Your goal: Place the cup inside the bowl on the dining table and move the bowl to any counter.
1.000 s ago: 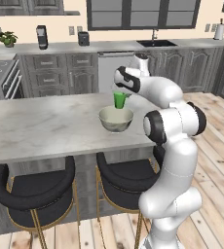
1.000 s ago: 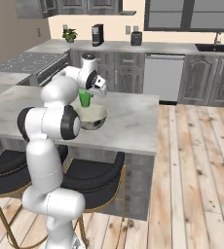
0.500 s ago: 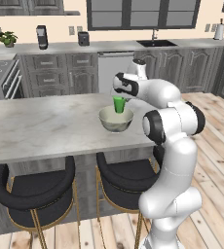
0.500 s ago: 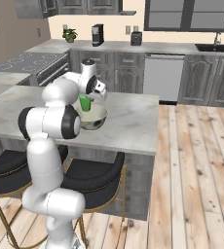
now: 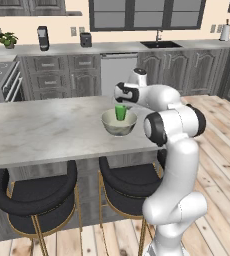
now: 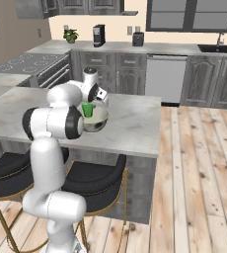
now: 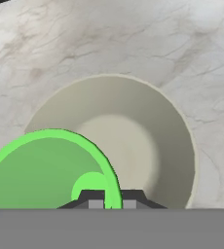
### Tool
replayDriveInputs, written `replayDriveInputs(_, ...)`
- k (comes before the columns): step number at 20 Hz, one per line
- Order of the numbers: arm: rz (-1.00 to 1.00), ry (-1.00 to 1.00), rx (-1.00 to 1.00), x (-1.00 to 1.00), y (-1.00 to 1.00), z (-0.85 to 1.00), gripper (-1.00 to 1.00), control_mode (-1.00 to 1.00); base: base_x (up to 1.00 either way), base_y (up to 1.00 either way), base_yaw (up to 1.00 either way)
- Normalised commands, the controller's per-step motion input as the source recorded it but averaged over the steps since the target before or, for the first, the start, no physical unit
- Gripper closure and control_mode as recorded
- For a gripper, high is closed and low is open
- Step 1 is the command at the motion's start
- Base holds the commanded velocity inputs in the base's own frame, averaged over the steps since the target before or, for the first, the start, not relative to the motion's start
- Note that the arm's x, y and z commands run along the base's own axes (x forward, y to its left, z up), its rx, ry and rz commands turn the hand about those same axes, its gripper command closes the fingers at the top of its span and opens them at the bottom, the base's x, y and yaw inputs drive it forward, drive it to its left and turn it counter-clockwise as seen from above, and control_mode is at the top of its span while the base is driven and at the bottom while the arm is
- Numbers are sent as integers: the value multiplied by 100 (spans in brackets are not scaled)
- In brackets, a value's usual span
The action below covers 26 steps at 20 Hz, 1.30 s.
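Over the last second the gripper, clamped on the rim of the cup, has lowered it into the bowl on the dining table's worktop, so release looks near, with the bowl's move to the counter still ahead.

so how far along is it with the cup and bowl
Done: the gripper is shut on the cup, pinching its rim, and has it over the bowl on the dining table. In hand: getting the cup into the bowl; its lower part sits below the bowl's rim, though whether it touches the bottom is unclear. Left: let go, then move the bowl to a counter.
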Motion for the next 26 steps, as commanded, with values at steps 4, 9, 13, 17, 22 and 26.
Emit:
replayDriveInputs(4,0,0,0,28,4,-3,100,-100,0,0,0)
replayDriveInputs(9,0,0,0,21,2,-2,100,-100,0,0,0)
replayDriveInputs(13,0,0,0,4,0,-11,100,-100,0,0,0)
replayDriveInputs(17,0,0,0,1,3,-24,100,-100,0,0,0)
replayDriveInputs(22,0,0,-1,5,4,-23,100,-100,0,0,0)
replayDriveInputs(26,0,0,-2,7,4,-25,100,-100,0,0,0)
